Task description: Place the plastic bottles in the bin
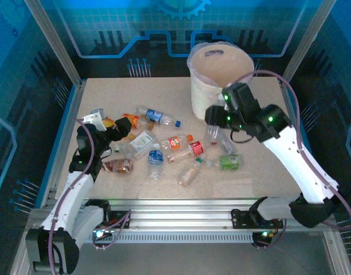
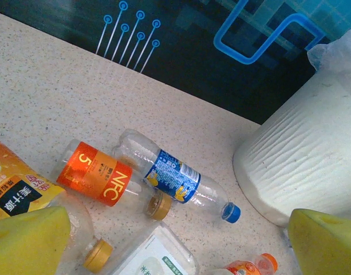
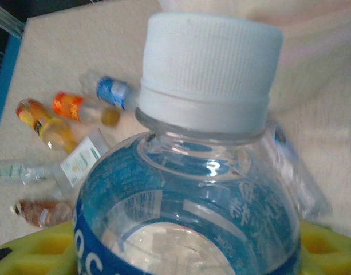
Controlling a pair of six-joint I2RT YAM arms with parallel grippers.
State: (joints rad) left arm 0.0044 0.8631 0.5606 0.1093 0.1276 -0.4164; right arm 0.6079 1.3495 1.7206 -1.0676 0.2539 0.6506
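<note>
Beige and speckled, the table (image 1: 164,94) carried everything. On its far right part stood the bin (image 1: 201,103), a tall round bucket of white translucent plastic with a handle slot near the rim and faintly ribbed walls.

The right gripper (image 1: 214,122) hung just beside the bin's near wall, its yellow pads pinching a clear bottle (image 3: 186,200) that had a blue label with white lettering and a ribbed white cap (image 3: 209,69). The left gripper (image 1: 119,133) sat well above the left of the table with its jaws spread wide and nothing between them.

The other plastic bottles (image 1: 142,140) lay scattered on their sides across the middle and left of the table, some of them near the bin. Among them were a clear one with a blue label and blue cap (image 2: 175,177), touching an orange-labelled one with a gold cap (image 2: 101,175), and a green-labelled bottle (image 1: 229,162) nearer the right arm.
</note>
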